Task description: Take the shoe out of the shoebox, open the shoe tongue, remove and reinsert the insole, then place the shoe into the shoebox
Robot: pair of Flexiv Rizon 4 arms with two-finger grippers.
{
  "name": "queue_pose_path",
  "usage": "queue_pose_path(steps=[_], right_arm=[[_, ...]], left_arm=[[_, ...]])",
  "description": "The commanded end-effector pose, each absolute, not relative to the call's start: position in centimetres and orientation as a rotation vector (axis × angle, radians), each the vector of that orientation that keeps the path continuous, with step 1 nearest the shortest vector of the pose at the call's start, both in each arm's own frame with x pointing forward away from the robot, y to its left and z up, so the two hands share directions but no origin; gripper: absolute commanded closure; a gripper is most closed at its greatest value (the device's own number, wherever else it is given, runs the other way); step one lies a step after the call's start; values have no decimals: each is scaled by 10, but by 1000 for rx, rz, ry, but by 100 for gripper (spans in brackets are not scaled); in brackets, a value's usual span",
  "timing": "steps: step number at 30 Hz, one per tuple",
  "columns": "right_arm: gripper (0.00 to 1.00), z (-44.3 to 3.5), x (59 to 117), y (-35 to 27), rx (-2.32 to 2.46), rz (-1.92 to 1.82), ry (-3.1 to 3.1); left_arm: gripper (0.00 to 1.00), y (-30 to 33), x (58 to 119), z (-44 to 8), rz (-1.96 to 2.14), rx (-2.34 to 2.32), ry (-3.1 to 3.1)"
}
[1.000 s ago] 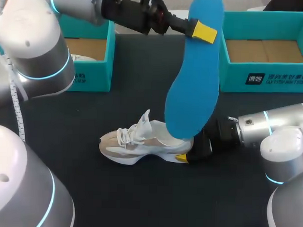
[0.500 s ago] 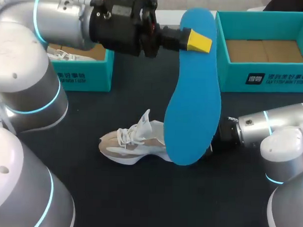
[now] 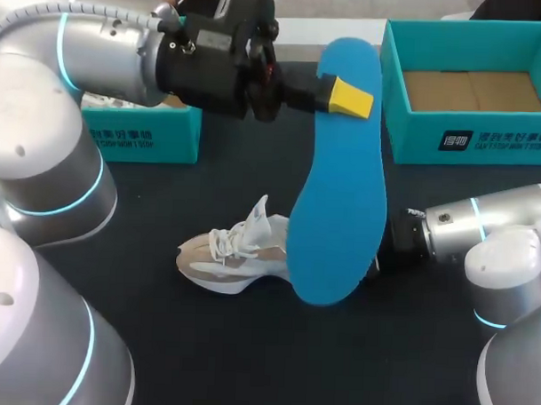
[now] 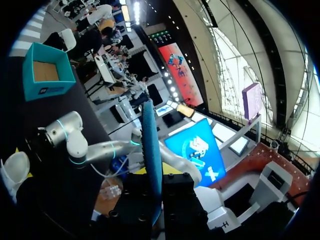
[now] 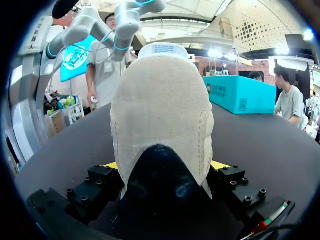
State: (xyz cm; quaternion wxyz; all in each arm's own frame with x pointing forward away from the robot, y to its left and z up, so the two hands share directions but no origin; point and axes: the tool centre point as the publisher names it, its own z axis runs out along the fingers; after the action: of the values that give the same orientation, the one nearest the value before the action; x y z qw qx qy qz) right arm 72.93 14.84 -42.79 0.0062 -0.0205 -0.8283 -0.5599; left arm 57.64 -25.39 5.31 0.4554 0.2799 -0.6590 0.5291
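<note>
Blue foam insole: out of the shoe, suspended clear of the table and near upright, long axis roughly vertical in the head view. My left gripper is clamped on its upper end; the left wrist view shows the insole edge-on, pinched between both fingers with only its own thickness separating them. The insole's lower end overlaps the heel region of the shoe in the head view; contact there cannot be determined. The shoe, a white and beige sneaker, rests on its sole on the black table, toe pointing toward my left side, tongue raised. My right gripper is closed on the shoe's heel, one yellow-tipped finger pressed against each flank; in the head view it is hidden behind the insole. Two teal shoeboxes stand at the far edge: the right-hand shoebox, brown floor showing, and the left-hand shoebox, partly covered by my left arm.
</note>
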Motion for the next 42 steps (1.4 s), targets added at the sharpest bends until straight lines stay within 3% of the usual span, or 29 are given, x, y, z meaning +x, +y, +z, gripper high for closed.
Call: queue_pose_path(steps=[1, 15, 16, 17, 18, 19, 42], right_arm=[[100, -435, 730, 154, -66, -1746, -2596], [100, -435, 730, 154, -66, -1746, -2596], [94, -435, 730, 154, -66, -1746, -2596], [78, -435, 730, 154, -66, -1746, -2596], [13, -435, 730, 154, -66, -1746, -2596], [0, -435, 730, 154, -66, -1746, -2596], [0, -391, 730, 135, -81, -1509, -2712]], left_arm=[[100, -255, 571, 51, 1313, 702, -1612], [100, -256, 571, 50, 1309, 704, -1611], [100, -256, 571, 50, 1309, 704, -1611], [100, -256, 571, 50, 1309, 704, -1611], [100, -256, 571, 50, 1309, 704, -1611], [100, -256, 571, 50, 1309, 704, -1611], [100, -256, 571, 50, 1309, 704, -1611]])
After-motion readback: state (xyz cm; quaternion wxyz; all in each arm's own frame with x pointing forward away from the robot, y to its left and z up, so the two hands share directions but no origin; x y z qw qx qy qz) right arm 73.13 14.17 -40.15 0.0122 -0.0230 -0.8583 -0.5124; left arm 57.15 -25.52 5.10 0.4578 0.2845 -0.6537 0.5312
